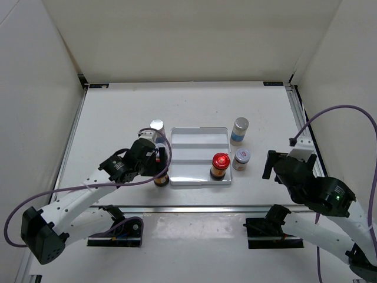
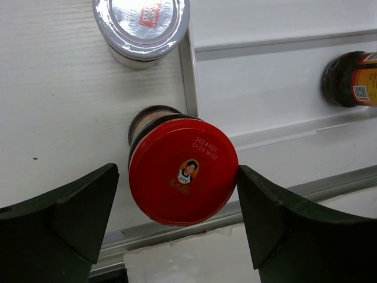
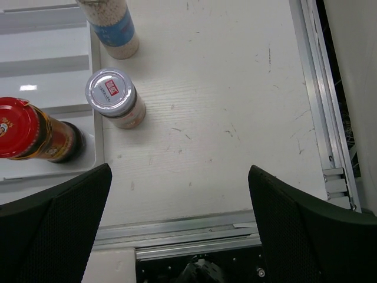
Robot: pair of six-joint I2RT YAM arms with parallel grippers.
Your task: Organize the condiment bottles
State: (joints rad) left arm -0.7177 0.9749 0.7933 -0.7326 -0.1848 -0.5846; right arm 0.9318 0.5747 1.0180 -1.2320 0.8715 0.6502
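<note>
My left gripper (image 1: 159, 163) is open and straddles a red-capped jar (image 2: 182, 171) of brown contents that stands on the table just left of the white tray (image 1: 197, 141). In the left wrist view the right finger (image 2: 265, 218) touches the cap and the left finger (image 2: 82, 206) is a little apart. A silver-capped jar (image 1: 156, 125) stands behind it. A second red-capped jar (image 1: 220, 165) stands in the tray's front right corner. A tall blue-labelled jar (image 1: 239, 131) and a short silver-capped jar (image 1: 241, 158) stand right of the tray. My right gripper (image 1: 270, 165) is open and empty, right of them.
Metal rails run along the table's front edge (image 3: 194, 230) and right edge (image 3: 318, 106). White walls enclose the table at the back and sides. In the right wrist view the tray (image 3: 47, 65) is at the left.
</note>
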